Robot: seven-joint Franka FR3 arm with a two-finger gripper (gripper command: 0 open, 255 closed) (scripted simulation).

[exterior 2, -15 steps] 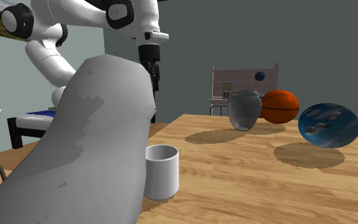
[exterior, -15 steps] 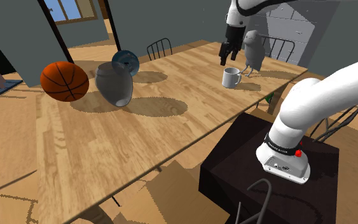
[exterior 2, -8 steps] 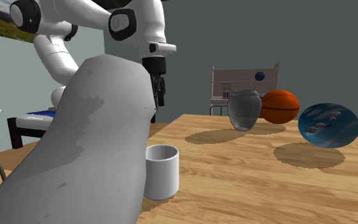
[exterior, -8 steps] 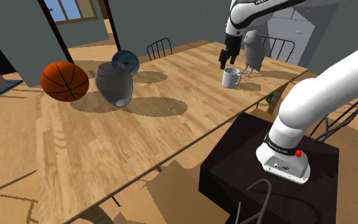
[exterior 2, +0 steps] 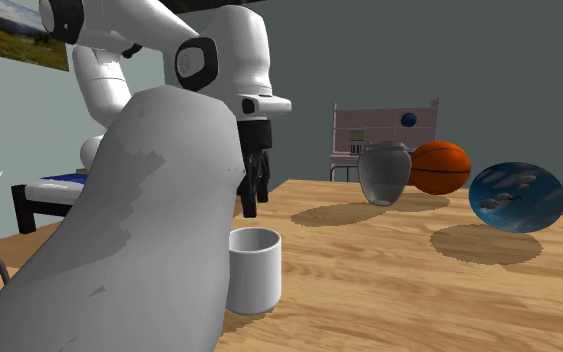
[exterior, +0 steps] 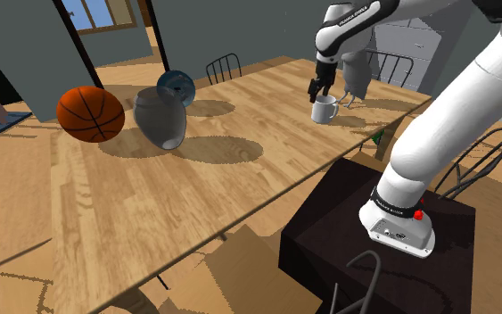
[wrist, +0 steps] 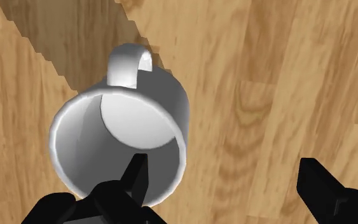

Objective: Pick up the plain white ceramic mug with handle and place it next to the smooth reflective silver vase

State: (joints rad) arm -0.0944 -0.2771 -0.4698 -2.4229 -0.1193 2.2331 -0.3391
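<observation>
The white mug [exterior: 324,110] stands upright on the wooden table [exterior: 240,178], its handle turned away from the gripper [wrist: 228,191]. In the wrist view the mug [wrist: 123,137] lies just below the open gripper; one finger hangs over its opening, the other stands well outside its wall, and neither touches it. The gripper [exterior: 316,89] hovers right above the mug's rim. In the second exterior view the gripper [exterior 2: 250,195] hangs a little above and behind the mug [exterior 2: 254,268]. The silver vase [exterior: 160,118] stands far towards the shoulder view's left, and the vase [exterior 2: 383,172] shows at the back.
A grey bird figure [exterior: 356,76] stands close beside the mug and looms as a grey bulk [exterior 2: 149,230] in the foreground. A basketball [exterior: 90,113] and a blue sphere [exterior: 176,87] flank the vase. Chairs [exterior: 223,67] line the table's far side.
The gripper has come down from well above the mug to just over its rim, still open. The mug and the other things have not moved.
</observation>
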